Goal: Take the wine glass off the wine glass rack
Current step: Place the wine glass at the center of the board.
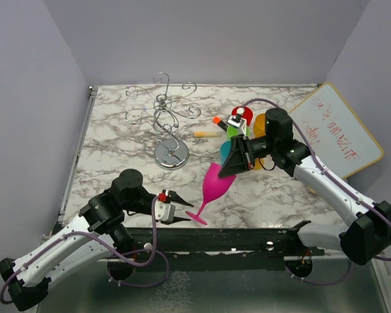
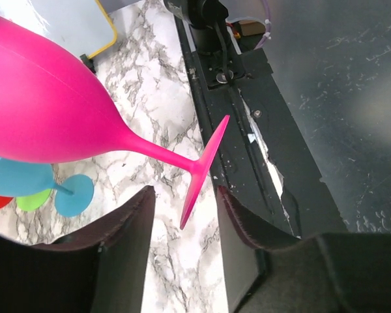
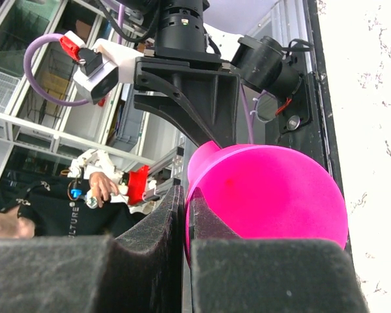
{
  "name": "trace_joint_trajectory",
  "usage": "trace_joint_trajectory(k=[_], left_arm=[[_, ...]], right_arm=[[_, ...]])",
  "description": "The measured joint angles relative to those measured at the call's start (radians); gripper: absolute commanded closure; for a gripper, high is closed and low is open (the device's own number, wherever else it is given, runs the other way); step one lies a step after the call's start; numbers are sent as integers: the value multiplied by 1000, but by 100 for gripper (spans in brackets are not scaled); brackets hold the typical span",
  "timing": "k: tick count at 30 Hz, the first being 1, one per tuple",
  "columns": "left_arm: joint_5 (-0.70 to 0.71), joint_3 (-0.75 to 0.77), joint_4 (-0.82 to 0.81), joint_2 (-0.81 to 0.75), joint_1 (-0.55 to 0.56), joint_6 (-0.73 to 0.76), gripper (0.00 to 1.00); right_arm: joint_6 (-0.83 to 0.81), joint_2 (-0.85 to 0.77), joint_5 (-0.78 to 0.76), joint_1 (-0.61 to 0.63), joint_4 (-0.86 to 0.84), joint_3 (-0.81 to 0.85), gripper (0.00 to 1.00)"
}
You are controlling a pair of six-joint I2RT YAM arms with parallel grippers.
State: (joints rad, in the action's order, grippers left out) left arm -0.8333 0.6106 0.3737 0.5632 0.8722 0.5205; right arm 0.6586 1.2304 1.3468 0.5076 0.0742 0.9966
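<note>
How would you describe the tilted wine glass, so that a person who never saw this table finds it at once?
Look at the marble table, near its front edge, to the right of the chrome rack. There a pink wine glass leans, its rim pinched by the right arm's jaws. It alone is pink and held; the glasses behind it are blue, green, red and orange.

- The wine glass is opaque bright pink, with a slim stem and a flat round foot. It leans steeply, its bowl up and to the right and its foot low by the middle of the counter's near edge.
- The right fingers pinch its rim. Its foot stands edge-on between the 2 left fingers, touching neither.
- The wine glass rack is shiny chrome wire with a twisted stem, curled arms and a round mirror base. It stands upright toward the counter's far left corner, well apart from the glass.
</note>
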Motion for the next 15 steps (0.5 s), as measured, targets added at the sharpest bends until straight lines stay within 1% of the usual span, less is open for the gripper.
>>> trace_joint_trajectory(k=[2,4,5,6,7,8,15], left_arm=[[10,0,11,-10,0,-4,46],[37,0,21,-24,0,-18,39],[48,0,24,-31,0,-26,29],[69,0,27,-41,0,-33,16],[86,0,30,-48,0,-42,5],[107,0,29,-55,0,-57,2],[336,-19,-15,-129,0,-246,1]], right_arm=[[-14,0,-8,0,13,0,99],[-32,0,-22,0,34,0,99],[-40,0,-30,0,43,0,99],[-52,0,-41,0,56,0,99],[-65,0,-54,0,68,0,99],[-87,0,-76,0,92,0,99],[-192,0,-235,2,214,0,100]])
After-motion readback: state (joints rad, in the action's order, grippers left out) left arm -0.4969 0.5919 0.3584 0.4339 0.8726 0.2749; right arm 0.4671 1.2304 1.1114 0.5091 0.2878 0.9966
